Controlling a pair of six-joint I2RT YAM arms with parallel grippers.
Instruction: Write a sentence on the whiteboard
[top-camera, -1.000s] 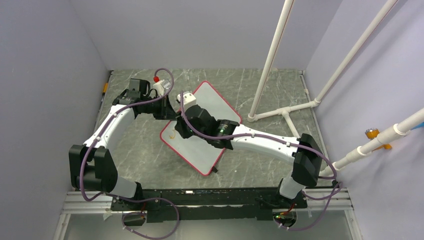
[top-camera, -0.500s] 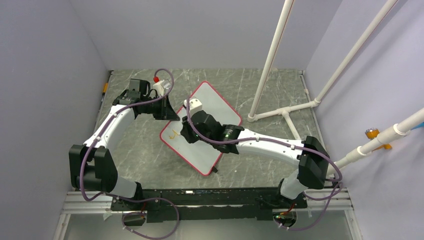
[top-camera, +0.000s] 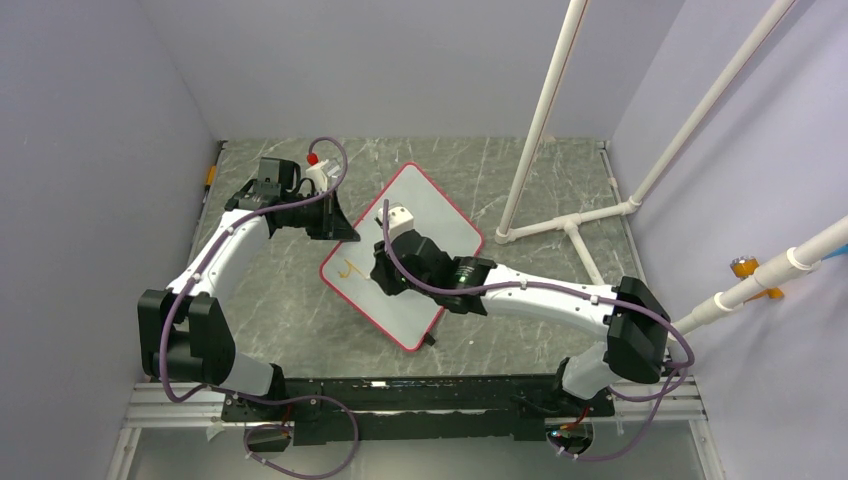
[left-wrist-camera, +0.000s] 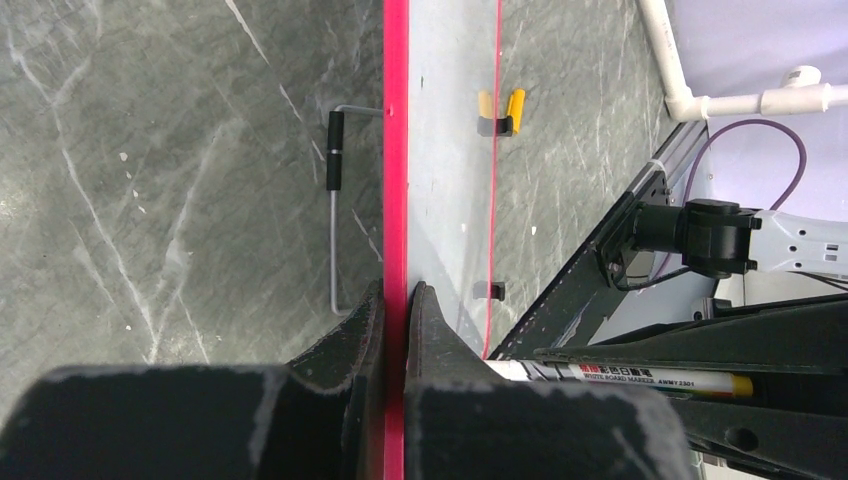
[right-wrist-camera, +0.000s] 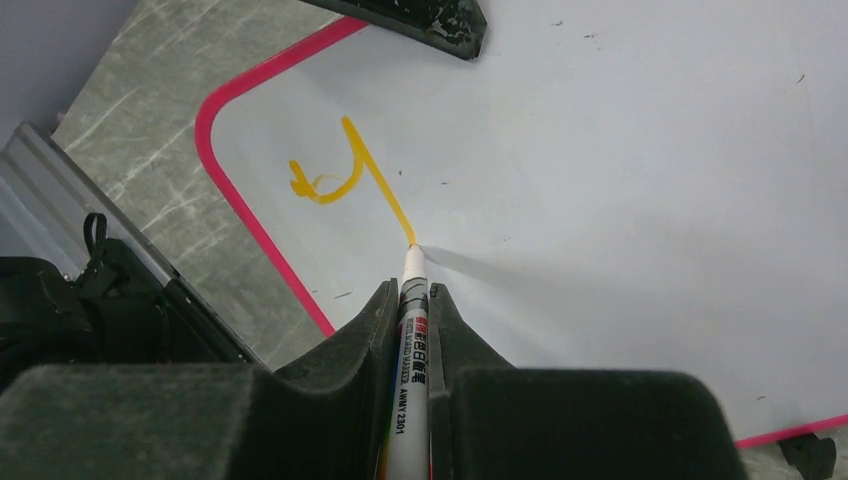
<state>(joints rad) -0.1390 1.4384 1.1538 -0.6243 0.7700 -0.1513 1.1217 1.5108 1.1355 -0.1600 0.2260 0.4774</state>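
whiteboard lies mid-table, turned diagonal, between the two arms, one corner toward the bases.

sentence: only one orange letter is down. It reads like a "y" and sits near the board's left corner. Its tail stroke runs straight to the marker nib, and the nib is touching the board. I'd judge we're closing out letter one. The rest of the board is white bar a few specks, so nearly the whole sentence is left to write. Very early.

right gripper: jaws drawn in narrow, pinching the marker barrel between both fingers, nib poking out past them. The fingers look clear of the board; only the nib meets it.

left gripper: jaws almost closed, clamped on the red-pink frame at the board's far-left edge, one finger on each face. Looks like a steadying hold while the other arm writes.

Grey marbled table is under all of it.
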